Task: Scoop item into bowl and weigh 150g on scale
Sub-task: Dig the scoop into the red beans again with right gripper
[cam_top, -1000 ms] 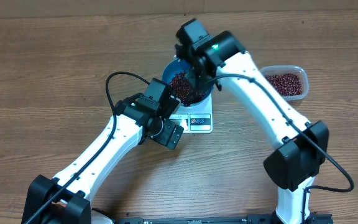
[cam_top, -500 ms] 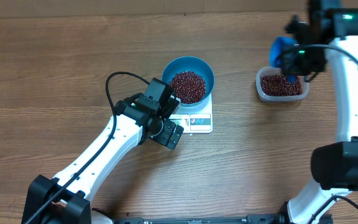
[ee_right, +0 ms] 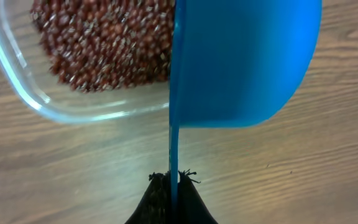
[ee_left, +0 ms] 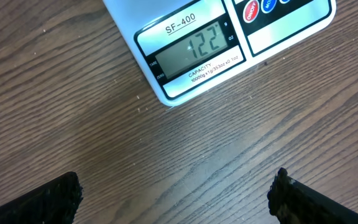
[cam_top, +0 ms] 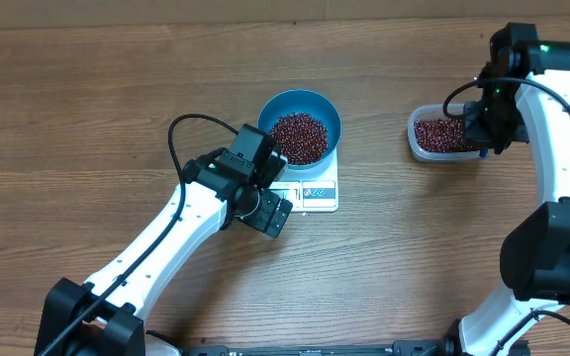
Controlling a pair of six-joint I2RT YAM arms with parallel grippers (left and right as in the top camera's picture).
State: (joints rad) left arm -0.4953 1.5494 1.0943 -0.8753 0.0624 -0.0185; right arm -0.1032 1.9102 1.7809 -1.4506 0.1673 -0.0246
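The blue bowl stands on the white scale, holding a heap of red-brown beans. In the left wrist view the scale's display reads 122. My left gripper hovers open over bare wood just in front of the scale, with nothing between its fingers. My right gripper is shut on the thin handle of a blue scoop. The scoop hangs on edge at the right side of the clear tub of beans.
The clear tub sits at the far right of the wooden table. A black cable loops off the left arm, left of the bowl.
My right arm swung the scoop from above the bowl over to the tub at the right, then dropped it beside the tub's right edge. The left arm has not moved.
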